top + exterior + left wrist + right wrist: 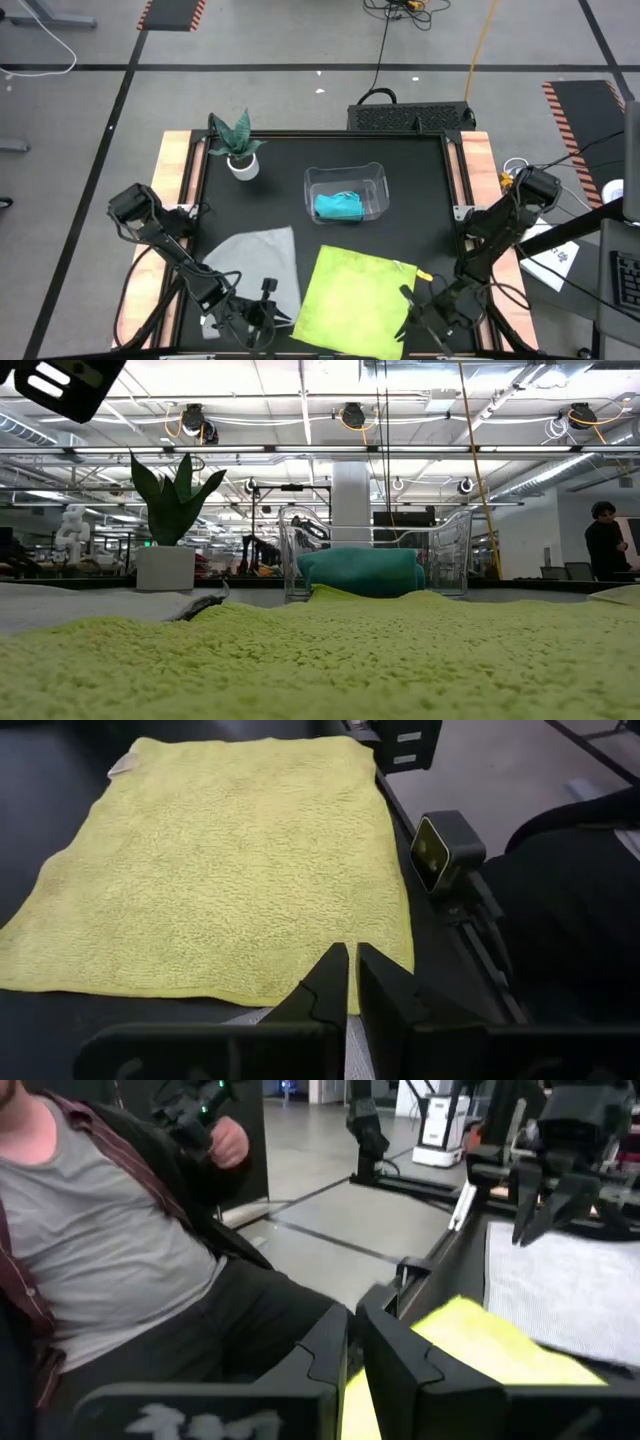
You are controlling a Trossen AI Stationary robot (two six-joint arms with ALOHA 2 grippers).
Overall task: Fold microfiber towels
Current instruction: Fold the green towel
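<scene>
Black worktop (420, 180) with wood side rails, in a big open lab hall, taped floor, cables; a seated person (110, 1250) just off the near edge. Yellow-green towel (355, 298) lies flat and open at front centre-right, probably staged for folding. Grey towel (255, 262) lies left of it, near corner lifted. Teal towel (338, 206) sits bunched in the clear bin (378, 172), apparently waiting. Potted plant (240, 150) back left. Left gripper (262, 318) over the grey towel's near edge, right gripper (412, 310) at the yellow-green towel's near corner; both jaws slightly open, pinching nothing visible.
</scene>
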